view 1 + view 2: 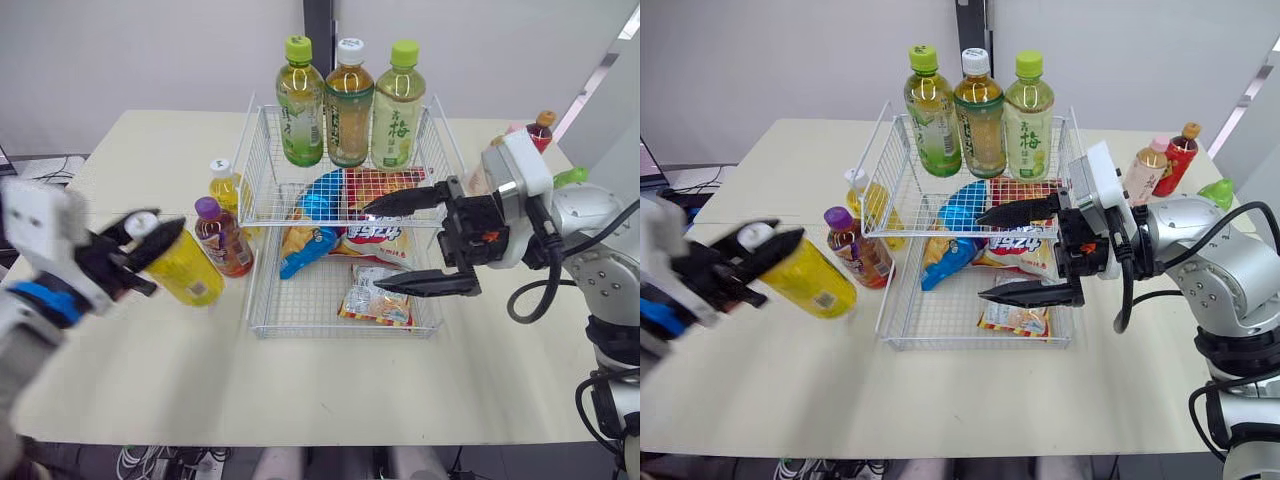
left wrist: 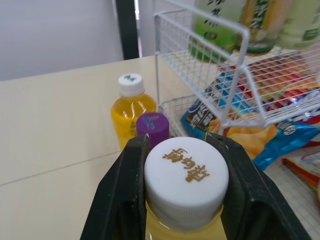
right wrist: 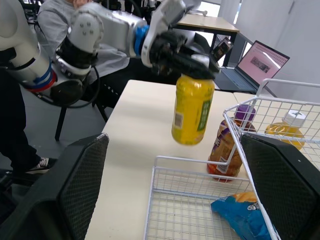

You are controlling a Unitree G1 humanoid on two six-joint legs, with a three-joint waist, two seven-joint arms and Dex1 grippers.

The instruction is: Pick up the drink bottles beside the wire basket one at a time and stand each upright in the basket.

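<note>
Yellow bottle [image 1: 188, 270] hangs clenched in your left tool [image 1: 148, 235]; three bottles [image 1: 349, 105] stand in the basket [image 1: 262, 152]; right tool [image 1: 372, 248] released.

The yellow bottle [image 1: 188, 268] hangs about upright left of the wire basket [image 1: 340, 332], near the upright purple-capped bottle [image 1: 222, 238] and white-capped bottle [image 1: 226, 187].

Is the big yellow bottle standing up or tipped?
About upright: the left gripper grips the yellow bottle by its white cap, clear of the table.

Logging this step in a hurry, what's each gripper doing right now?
Left gripper: shut on the yellow bottle, at its cap.
Right gripper: open, holding nothing, over the wire basket.
</note>
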